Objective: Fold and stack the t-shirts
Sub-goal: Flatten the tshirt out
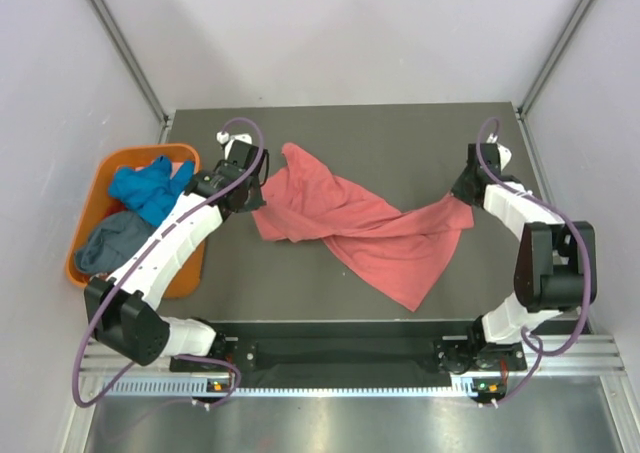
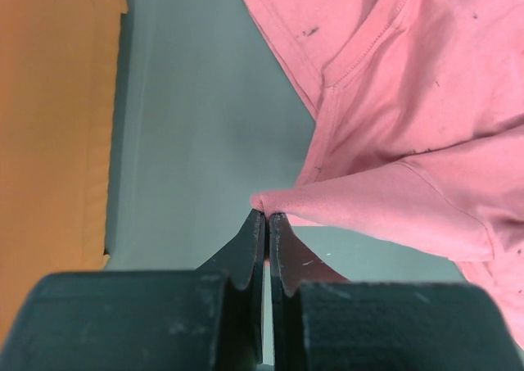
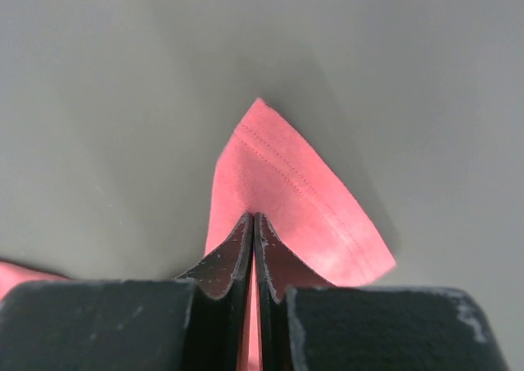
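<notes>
From above, the salmon-pink t-shirt [image 1: 370, 228] lies on the dark matte table [image 1: 300, 283], stretched between both arms and twisted once in the middle. Its soft cloth makes long folds, and a wide flap points toward the near edge. The left gripper [image 1: 256, 191] is at the shirt's left end and the right gripper [image 1: 462, 197] at its right end; from this height the fingertips are perhaps too small to judge. At the table's left edge stands the orange plastic tub [image 1: 120, 158] with rounded corners, holding the crumpled bright blue t-shirt [image 1: 150, 188] and the slate grey-blue t-shirt [image 1: 110, 241]. Bare table is around the pink shirt on the far and near sides. In the left wrist view, the left gripper [image 2: 268, 217] has its black fingers pressed together, pinching a small point of the pink t-shirt [image 2: 409, 125] near the ribbed collar [image 2: 368, 43]; the tub's wall [image 2: 57, 125] is at the left, with bare table [image 2: 205, 125] between. In the right wrist view, the right gripper [image 3: 253, 219] is also pressed together on a pink corner [image 3: 278, 191] with a double-stitched hem, above smooth grey table [image 3: 123, 101].
</notes>
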`<state>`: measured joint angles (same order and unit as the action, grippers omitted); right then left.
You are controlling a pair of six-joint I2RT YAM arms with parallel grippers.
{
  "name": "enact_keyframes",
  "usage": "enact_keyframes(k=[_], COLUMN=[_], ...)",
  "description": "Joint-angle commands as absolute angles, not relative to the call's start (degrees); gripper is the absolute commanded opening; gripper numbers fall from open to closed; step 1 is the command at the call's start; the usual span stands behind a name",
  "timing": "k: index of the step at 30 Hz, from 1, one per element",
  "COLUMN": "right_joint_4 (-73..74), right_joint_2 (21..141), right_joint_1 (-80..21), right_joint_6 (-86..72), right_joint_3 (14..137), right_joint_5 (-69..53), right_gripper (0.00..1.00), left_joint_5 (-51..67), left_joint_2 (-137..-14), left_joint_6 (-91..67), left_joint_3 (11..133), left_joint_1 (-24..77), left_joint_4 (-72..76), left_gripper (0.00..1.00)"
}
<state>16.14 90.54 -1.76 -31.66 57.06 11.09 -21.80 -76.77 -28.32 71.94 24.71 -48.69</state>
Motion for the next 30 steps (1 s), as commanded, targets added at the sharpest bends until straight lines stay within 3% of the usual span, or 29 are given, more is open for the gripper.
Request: enact_keyframes(k=[1, 5, 8, 16, 30], right_joint_4=[11.6, 20.6, 29.8, 38.0, 29.1], right_joint_2=[95.2, 97.6, 95.8, 87.8, 87.1], right_joint_1=[-2.3, -2.7, -2.6, 3.4, 6.2], right_joint_6=[-28.5, -28.6, -32.1, -39.8, -44.9], right_joint_3=[60.5, 66.5, 70.1, 65.0, 54.6], right_joint_5=[7.4, 9.5, 16.1, 12.7, 10.2], right_gripper=[0.0, 0.25, 0.32, 0.33, 0.32], left_joint_5=[-20.5, -18.3, -16.3, -12.6, -9.5], left_joint_2=[-76.9, -74.8, -73.4, -72.2, -70.8], left_joint_6=[-27.8, -26.7, -26.4, -26.9, -26.6], left_joint_3=[72.3, 70.3, 69.1, 67.0, 64.9], left_joint_1=[24.4, 24.4, 24.4, 24.4, 24.4], left_joint_4=[-46.0, -44.0, -42.7, -41.8, -41.5], left_gripper=[0.0, 0.0, 0.0, 0.0, 0.0])
